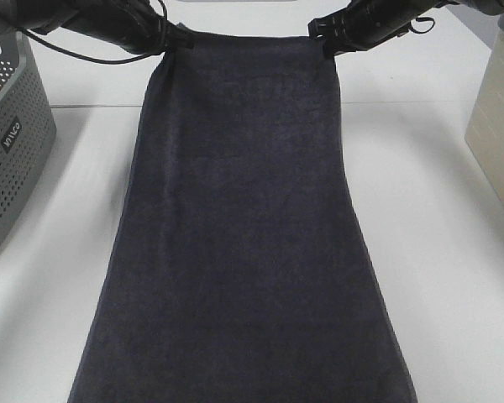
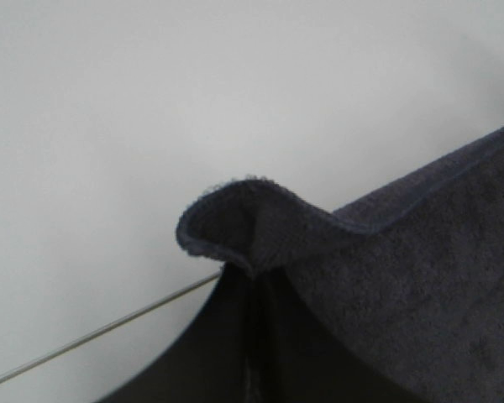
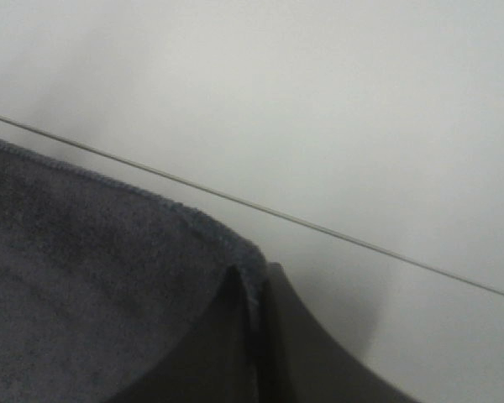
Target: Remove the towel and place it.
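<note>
I have the towel (image 1: 244, 235) pinched tight at both top corners by my left gripper (image 1: 175, 39) and right gripper (image 1: 323, 38), so next I think I lower it flat onto the table (image 1: 437, 252).

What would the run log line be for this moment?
left gripper: shut on towel corner | right gripper: shut on other corner | towel: stretched between them

Both arms reach in from the far side, at eleven and one o'clock. The left gripper (image 1: 183, 40) is clamped tight on one far corner of the towel (image 1: 244, 235); the right gripper (image 1: 323, 38) pinches the other corner, jaws fully closed.
</note>
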Robot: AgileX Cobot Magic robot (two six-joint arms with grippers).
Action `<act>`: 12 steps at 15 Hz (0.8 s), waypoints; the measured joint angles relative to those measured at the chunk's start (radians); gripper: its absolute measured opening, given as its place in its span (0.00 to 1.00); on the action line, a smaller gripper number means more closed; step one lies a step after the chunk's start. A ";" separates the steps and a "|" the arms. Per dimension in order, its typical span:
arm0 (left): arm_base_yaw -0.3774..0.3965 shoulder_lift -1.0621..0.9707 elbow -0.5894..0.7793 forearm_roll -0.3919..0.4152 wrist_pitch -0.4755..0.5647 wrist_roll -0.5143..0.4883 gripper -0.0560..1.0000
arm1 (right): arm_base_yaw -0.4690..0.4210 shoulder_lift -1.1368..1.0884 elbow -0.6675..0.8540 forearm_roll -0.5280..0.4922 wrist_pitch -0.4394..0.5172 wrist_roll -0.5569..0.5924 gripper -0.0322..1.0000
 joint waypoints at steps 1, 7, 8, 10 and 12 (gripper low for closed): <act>0.000 0.000 0.000 0.000 -0.014 0.005 0.07 | 0.000 0.000 0.000 0.000 -0.024 -0.001 0.04; 0.000 0.022 0.000 0.000 -0.091 0.031 0.07 | 0.000 0.030 0.000 0.006 -0.116 -0.025 0.04; 0.000 0.038 0.000 0.000 -0.099 0.031 0.07 | 0.000 0.044 0.000 0.006 -0.121 -0.025 0.04; 0.000 0.072 0.000 0.000 -0.115 0.031 0.07 | 0.000 0.069 0.000 0.006 -0.130 -0.025 0.04; 0.000 0.099 0.000 -0.001 -0.141 0.031 0.07 | 0.001 0.091 0.000 0.006 -0.135 -0.025 0.04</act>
